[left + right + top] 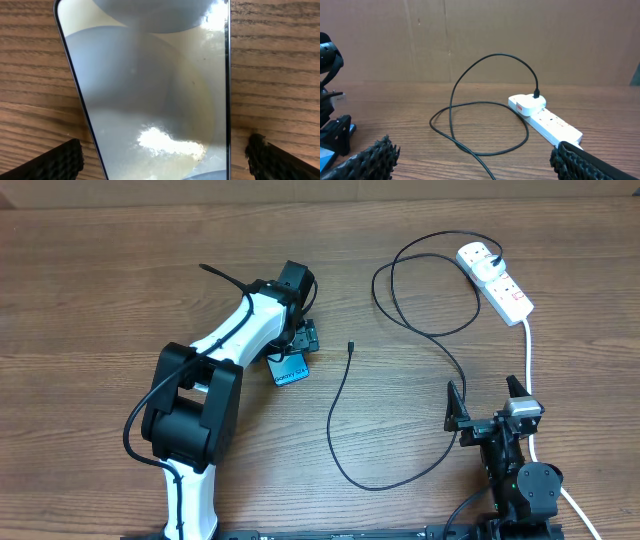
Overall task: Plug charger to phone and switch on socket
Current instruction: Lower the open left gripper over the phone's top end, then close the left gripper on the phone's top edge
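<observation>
Our left pincer [165, 152] hangs spread over the slim blue-lit glass phone [150, 90], one ribbed finger on each side, neither touching. If we close off-centre, the slick phone may twist or skid on the wooden table [280, 75]. The thin black charger cable [451, 105] lies loose, its tiny tip [351, 346] well right of that pincer. Our right pincer [487, 402], spread and empty, sits beside the cable. A hasty tug could drag the white oblong socket block [497, 277] lying well beyond it.
</observation>
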`<act>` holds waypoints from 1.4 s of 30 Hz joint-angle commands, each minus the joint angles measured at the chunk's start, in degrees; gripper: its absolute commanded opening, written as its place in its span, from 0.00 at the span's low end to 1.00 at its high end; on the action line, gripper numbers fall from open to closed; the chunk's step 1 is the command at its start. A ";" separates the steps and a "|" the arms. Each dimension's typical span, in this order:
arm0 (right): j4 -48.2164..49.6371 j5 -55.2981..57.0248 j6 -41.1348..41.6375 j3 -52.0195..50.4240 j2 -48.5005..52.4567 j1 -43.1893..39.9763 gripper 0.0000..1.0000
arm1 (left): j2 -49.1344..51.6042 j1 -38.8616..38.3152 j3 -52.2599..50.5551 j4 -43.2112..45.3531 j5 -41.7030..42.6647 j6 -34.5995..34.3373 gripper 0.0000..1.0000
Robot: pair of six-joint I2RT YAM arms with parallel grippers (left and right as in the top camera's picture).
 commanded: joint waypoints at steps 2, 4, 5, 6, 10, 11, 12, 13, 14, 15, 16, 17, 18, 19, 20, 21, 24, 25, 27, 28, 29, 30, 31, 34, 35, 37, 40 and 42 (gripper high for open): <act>0.33 0.52 0.39 -0.57 -0.42 -0.04 1.00 | 2.43 -0.20 0.24 -0.33 -1.97 0.72 1.00; 0.33 0.52 0.39 -0.57 -0.42 -0.04 1.00 | 2.43 -0.13 0.24 -0.48 -1.31 0.72 1.00; 0.33 0.52 0.39 -0.57 -0.42 -0.04 1.00 | 2.43 -0.07 0.24 -0.48 -1.29 0.72 1.00; 0.33 0.52 0.39 -0.57 -0.42 -0.04 1.00 | 2.43 -0.02 0.24 -0.48 -1.33 0.74 1.00; 0.33 0.52 0.39 -0.57 -0.42 -0.04 1.00 | 2.45 -0.57 0.24 0.42 -1.36 0.72 1.00; 0.33 0.52 0.39 -0.57 -0.42 -0.04 1.00 | 2.45 -0.57 0.24 0.76 -1.36 0.70 1.00; 0.33 0.52 0.39 -0.57 -0.42 -0.04 1.00 | 2.45 -0.57 0.24 1.01 -1.40 0.72 1.00; 0.33 0.52 0.39 -0.57 -0.42 -0.04 1.00 | 2.45 -0.57 0.24 1.07 -1.38 0.70 1.00; 0.33 0.52 0.39 -0.57 -0.42 -0.04 1.00 | 2.45 -0.57 0.24 1.03 -1.33 0.70 1.00; 0.33 0.52 0.39 -0.57 -0.42 -0.04 1.00 | 2.43 -0.35 0.24 0.92 -0.79 0.72 1.00; 0.33 0.52 0.39 -0.57 -0.42 -0.04 1.00 | 2.43 -0.28 0.24 0.92 -0.26 0.72 1.00; 0.33 0.52 0.39 -0.57 -0.42 -0.04 1.00 | 2.45 -0.28 0.24 0.90 0.28 0.72 1.00; 0.33 0.52 0.39 -0.57 -0.42 -0.04 1.00 | 2.43 -0.31 0.24 0.85 0.50 0.72 1.00; 0.33 0.52 0.39 -0.57 -0.42 -0.04 1.00 | 2.43 -0.28 0.24 0.85 0.59 0.74 1.00; 0.33 0.52 0.39 -0.57 -0.42 -0.04 1.00 | 2.45 -0.31 0.24 0.83 0.57 0.74 1.00; 0.33 0.52 0.39 -0.57 -0.42 -0.04 1.00 | 2.45 -0.33 0.24 0.87 0.44 0.74 1.00; 0.33 0.52 0.39 -0.57 -0.42 -0.04 1.00 | 2.84 -0.46 0.24 0.94 0.42 0.72 1.00; 0.33 0.52 0.39 -0.57 -0.42 -0.04 1.00 | 3.08 -0.44 0.24 0.79 0.42 0.72 1.00; 0.33 0.52 0.39 -0.57 -0.42 -0.04 1.00 | 3.08 -0.39 0.15 0.63 0.42 0.74 1.00; 0.33 0.52 0.39 -0.57 -0.42 -0.04 1.00 | 3.10 -0.37 0.11 0.57 0.39 0.74 1.00; 0.33 0.52 0.39 -0.57 -0.42 -0.04 1.00 | 3.08 -0.39 0.11 0.57 0.42 0.74 1.00; 0.33 0.52 0.39 -0.57 -0.42 -0.04 1.00 | 3.08 -0.39 0.11 0.55 0.42 0.74 1.00; 0.33 0.52 0.39 -0.57 -0.42 -0.04 1.00 | 3.08 -0.39 0.11 0.55 0.42 0.74 1.00; 0.33 0.52 0.39 -0.57 -0.42 -0.04 1.00 | 3.08 -0.39 0.11 0.52 0.42 0.74 1.00; 0.33 0.52 0.39 -0.57 -0.42 -0.04 1.00 | 3.08 -0.39 0.11 0.46 0.42 0.72 1.00; 0.33 0.52 0.39 -0.57 -0.42 -0.04 1.00 | 3.08 -0.13 0.11 0.37 0.42 0.72 1.00; 0.33 0.52 0.39 -0.57 -0.42 -0.04 1.00 | 3.08 1.27 0.11 0.37 2.82 0.79 1.00; 0.33 0.52 0.39 -0.57 -0.42 -0.04 1.00 | 3.08 1.95 0.11 0.35 4.04 0.94 1.00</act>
